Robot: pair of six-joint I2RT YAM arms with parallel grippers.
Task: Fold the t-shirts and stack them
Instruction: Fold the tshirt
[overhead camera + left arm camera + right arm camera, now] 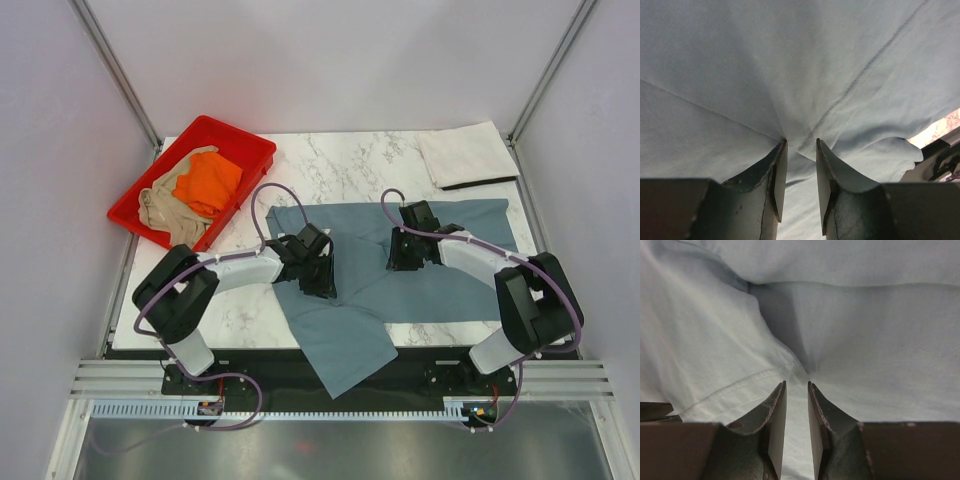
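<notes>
A slate blue-grey t-shirt (455,290) lies spread across the middle of the table, and one part hangs over the near edge. My left gripper (322,280) sits on its left part, jaws nearly closed with no fabric pinched between the tips (801,141). My right gripper (400,258) sits on the shirt's middle, jaws nearly closed on a raised fold (865,340) at the tips (797,383). An orange t-shirt (207,182) and a tan t-shirt (165,210) lie crumpled in the tray. An off-white t-shirt (465,155) lies folded at the back right.
A red plastic tray (205,121) stands at the back left corner, partly over the table's edge. The white marble tabletop (340,165) shows behind the blue-grey shirt. Grey walls and frame posts close in both sides.
</notes>
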